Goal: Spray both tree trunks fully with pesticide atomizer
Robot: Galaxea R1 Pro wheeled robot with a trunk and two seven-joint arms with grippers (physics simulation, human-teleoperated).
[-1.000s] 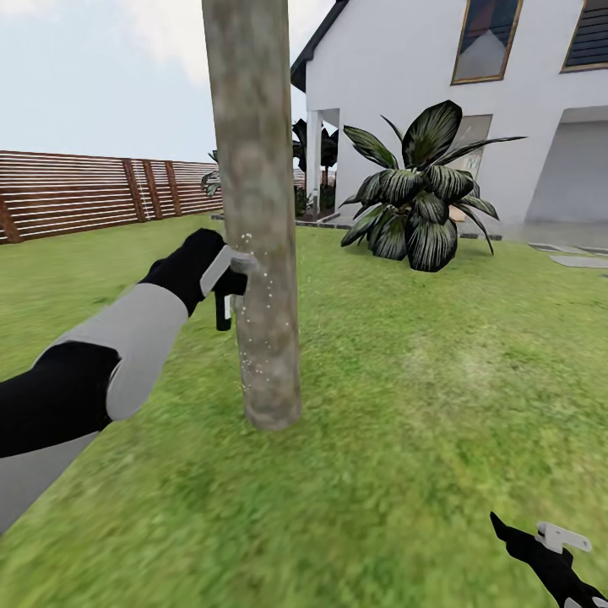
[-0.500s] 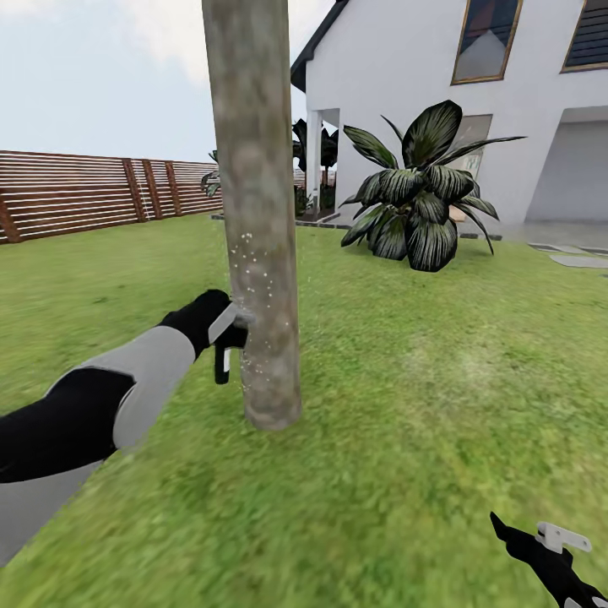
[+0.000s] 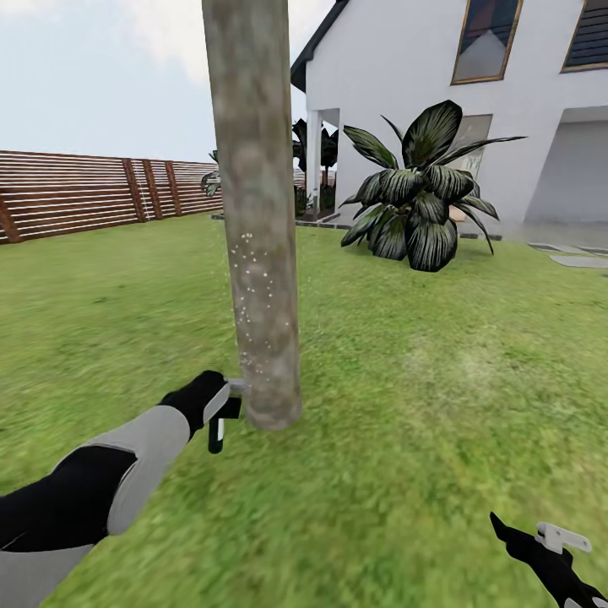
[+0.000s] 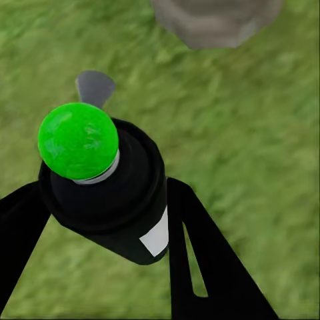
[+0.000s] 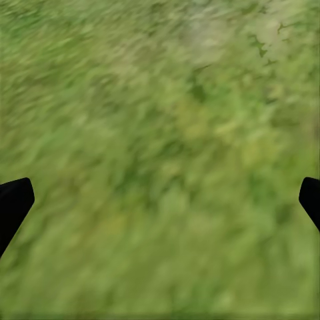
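Note:
A thick mottled grey-brown tree trunk (image 3: 257,211) rises from the grass (image 3: 405,405) in the middle of the head view. White spray speckles (image 3: 253,279) dot its left side. My left gripper (image 3: 222,404) is low beside the trunk's base, shut on the pesticide atomizer (image 3: 219,426), which almost touches the bark. In the left wrist view the atomizer (image 4: 113,193) is a dark cylinder with a green ball tip, held between two black fingers (image 4: 200,260), and the trunk's base (image 4: 213,20) lies just ahead. My right gripper (image 3: 532,532) hangs open over the grass, its fingertips (image 5: 13,200) wide apart.
A low plant with broad striped leaves (image 3: 422,198) stands behind and right of the trunk, in front of the white house (image 3: 405,76). A brown slat fence (image 3: 84,192) runs along the left. Grey paving (image 3: 574,257) lies at the far right. Open lawn surrounds the trunk.
My left arm has moved down along the trunk with the atomizer, from mid height to near the base. Speckles now show on the bark above the atomizer. The right arm has not moved.

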